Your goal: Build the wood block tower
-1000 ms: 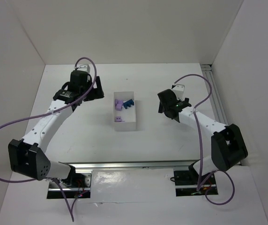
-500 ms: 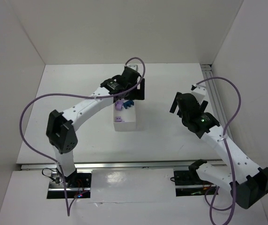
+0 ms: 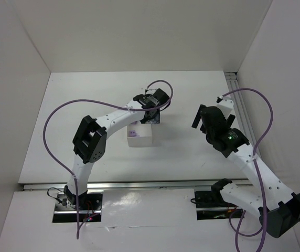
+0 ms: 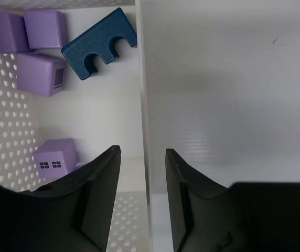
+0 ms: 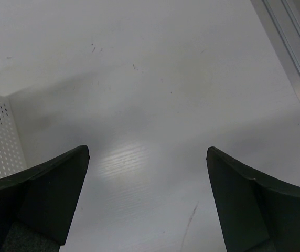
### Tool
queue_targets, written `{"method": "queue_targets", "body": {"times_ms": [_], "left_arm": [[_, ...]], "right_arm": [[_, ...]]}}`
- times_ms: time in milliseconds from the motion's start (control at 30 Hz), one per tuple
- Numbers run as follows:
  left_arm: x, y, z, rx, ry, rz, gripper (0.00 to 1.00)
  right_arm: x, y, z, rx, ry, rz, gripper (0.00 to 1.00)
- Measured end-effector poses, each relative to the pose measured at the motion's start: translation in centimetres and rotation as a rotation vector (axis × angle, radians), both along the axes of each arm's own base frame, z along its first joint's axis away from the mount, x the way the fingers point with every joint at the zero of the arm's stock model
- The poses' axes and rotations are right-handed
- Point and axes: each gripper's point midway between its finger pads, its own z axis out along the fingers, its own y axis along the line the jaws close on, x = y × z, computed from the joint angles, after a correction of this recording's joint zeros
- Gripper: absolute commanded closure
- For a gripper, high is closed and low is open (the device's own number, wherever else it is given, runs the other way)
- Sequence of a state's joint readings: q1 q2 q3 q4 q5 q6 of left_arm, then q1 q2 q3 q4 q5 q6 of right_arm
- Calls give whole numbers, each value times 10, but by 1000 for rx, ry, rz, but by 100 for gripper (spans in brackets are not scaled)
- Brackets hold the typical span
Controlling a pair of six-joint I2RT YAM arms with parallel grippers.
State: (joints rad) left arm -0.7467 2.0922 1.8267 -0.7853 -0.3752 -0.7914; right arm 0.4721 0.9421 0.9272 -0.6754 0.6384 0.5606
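Left gripper half-closed astride the tray wall — gripping nothing; right gripper wide, empty. In the tray, blue notched block looks light, rigid — pinch its flat sides.

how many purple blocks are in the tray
4 purple blocks in the tray: two side by side in the far corner, one just nearer beside the blue block, one alone close to the left pincer. More may hide under the pincer.

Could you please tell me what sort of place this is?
Probably a robotics lab test cell: plain white walls box in a table, two arms are bolted at its edge, and a tray holds small blocks.
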Motion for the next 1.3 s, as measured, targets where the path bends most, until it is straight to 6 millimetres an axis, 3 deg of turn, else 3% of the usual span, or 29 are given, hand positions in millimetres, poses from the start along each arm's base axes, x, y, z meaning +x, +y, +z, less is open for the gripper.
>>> {"method": "queue_targets", "body": {"times_ms": [233,400,700,1067,1167,1300], "left_arm": [[7,1,-2,0,-8,29,69],[12,-2,-6,-5,3,30,100],[11,-10,1,-84,68,-69,100],[-1,-40,106,-643,94,-374,100],[3,-47,114,-768,91,-432,100],[2,-61,111,-956,124,-489,100]], "right_arm": [[1,1,-2,0,9,5,0],[1,2,-3,0,12,7,0],[2,4,-8,-9,34,22,0],[6,7,6,0,8,29,0],[6,7,7,1,7,30,0],[6,7,9,3,6,30,0]]}}
